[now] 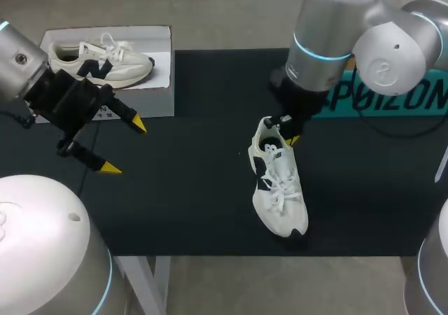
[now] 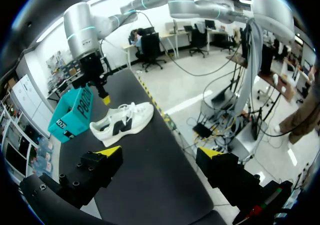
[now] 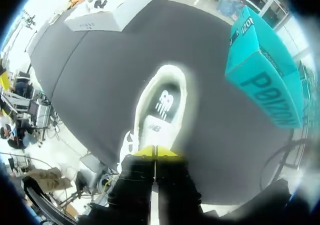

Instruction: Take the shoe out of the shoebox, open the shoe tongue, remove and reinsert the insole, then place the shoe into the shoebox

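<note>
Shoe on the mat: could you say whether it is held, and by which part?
Cannot be told: right gripper shut over the shoe's tongue; left gripper empty.

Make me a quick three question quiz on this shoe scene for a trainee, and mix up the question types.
1. True or false: the left gripper is open.
2. Fill in: the white shoebox holds ___ shoe.
3. The right gripper is at: A the white shoebox; B the loose shoe on the black mat; C the teal box.
Key: 1 true; 2 one, the boxed shoe; 3 B.
</note>
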Controlling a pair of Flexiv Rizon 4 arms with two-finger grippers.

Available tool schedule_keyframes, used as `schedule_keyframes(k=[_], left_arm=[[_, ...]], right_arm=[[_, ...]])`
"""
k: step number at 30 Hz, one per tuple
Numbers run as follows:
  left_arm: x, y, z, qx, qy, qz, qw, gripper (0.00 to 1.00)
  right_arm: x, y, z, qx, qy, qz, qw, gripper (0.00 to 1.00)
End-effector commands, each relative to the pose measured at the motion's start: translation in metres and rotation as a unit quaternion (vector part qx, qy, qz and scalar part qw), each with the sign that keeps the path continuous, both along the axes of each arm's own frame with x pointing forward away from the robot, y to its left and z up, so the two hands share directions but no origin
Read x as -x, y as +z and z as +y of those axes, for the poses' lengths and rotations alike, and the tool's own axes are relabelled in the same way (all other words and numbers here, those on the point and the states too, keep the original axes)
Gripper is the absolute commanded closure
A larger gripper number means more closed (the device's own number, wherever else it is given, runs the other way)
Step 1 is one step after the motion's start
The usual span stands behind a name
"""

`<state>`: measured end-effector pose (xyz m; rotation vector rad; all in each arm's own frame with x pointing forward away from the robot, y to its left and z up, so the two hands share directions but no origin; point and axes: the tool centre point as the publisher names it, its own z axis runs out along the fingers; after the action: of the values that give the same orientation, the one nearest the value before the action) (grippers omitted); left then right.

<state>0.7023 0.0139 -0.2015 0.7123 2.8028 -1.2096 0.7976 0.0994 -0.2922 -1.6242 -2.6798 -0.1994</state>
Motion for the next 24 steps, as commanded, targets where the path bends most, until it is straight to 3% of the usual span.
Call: schedule_keyframes(k=[1,4,7,17,18,19,20,24], left_arm=[[0.0,0.0002,0.0002,-0.002,0.0,0.0,1.0,0.0],[0.0,0.0002,0.0002,-0.002,0.0,0.0,1.0,0.0],[0.0,0.0002,0.0002,-0.002,0.0,0.0,1.0,0.0],[0.0,0.0002,0.0002,-0.002,0.0,0.0,1.0,0.0],[0.0,0.0002,0.0002,-0.002,0.0,0.0,1.0,0.0],[0.0,0.0002,0.0002,-0.002,0.0,0.0,1.0,0.0],[0.0,0.0002,0.0002,-0.002,0.0,0.0,1.0,0.0],[0.0,0.0002,0.0002,-0.002,0.0,0.0,1.0,0.0]], right_arm=[[0.0043,-0.0011,0.0067,0.009,0.146,-0.019,0.989,1.0],[0.0071,-0.0078,0.0116,0.089,0.241,-0.019,0.966,1.0],[0.0079,-0.0103,0.0106,0.141,0.247,-0.026,0.958,1.0],[0.0055,-0.0086,0.0085,0.123,0.237,-0.024,0.963,0.99],[0.0055,-0.0086,0.0085,0.123,0.237,-0.024,0.963,0.68],[0.0055,-0.0086,0.0085,0.123,0.237,-0.024,0.963,0.53],[0.0055,-0.0086,0.0085,0.123,0.237,-0.024,0.963,0.0],[0.0055,-0.0086,0.0085,0.123,0.237,-0.024,0.963,0.0]])
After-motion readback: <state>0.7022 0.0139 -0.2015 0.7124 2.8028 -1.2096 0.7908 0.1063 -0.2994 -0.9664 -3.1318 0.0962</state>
